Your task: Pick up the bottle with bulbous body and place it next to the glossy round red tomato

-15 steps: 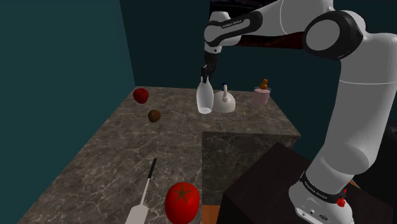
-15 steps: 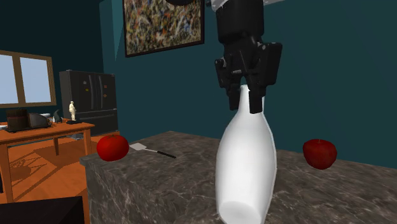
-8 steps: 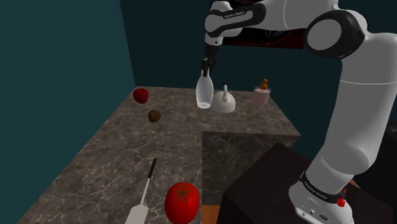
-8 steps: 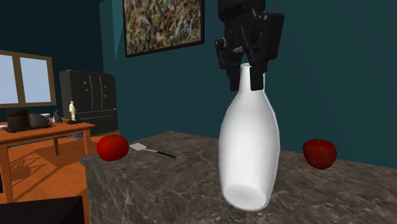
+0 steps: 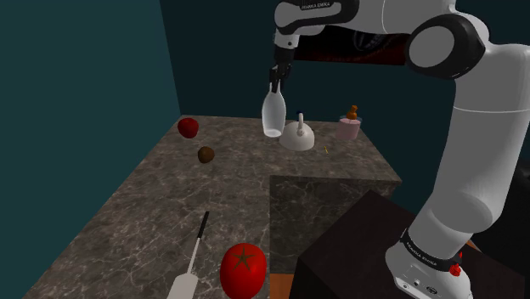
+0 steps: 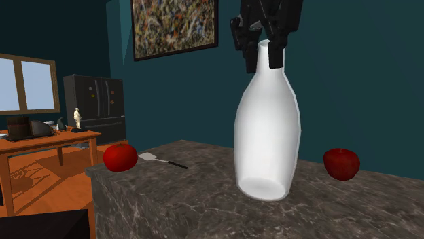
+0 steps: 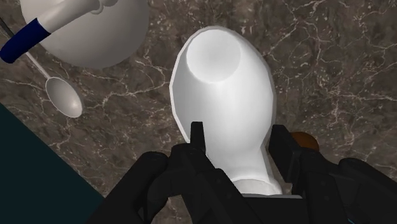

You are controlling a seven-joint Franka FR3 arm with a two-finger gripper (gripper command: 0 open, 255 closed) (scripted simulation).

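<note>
Gripping the white bottle by its neck, the end effector is raising it higher off the tabletop, freeing it for carrying to the tomato.

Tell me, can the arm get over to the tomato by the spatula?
Probably yes. The hand holds the bottle lifted above the counter, and nothing tall stands between it and the tomato; the spatula lies flat beside it.
</note>
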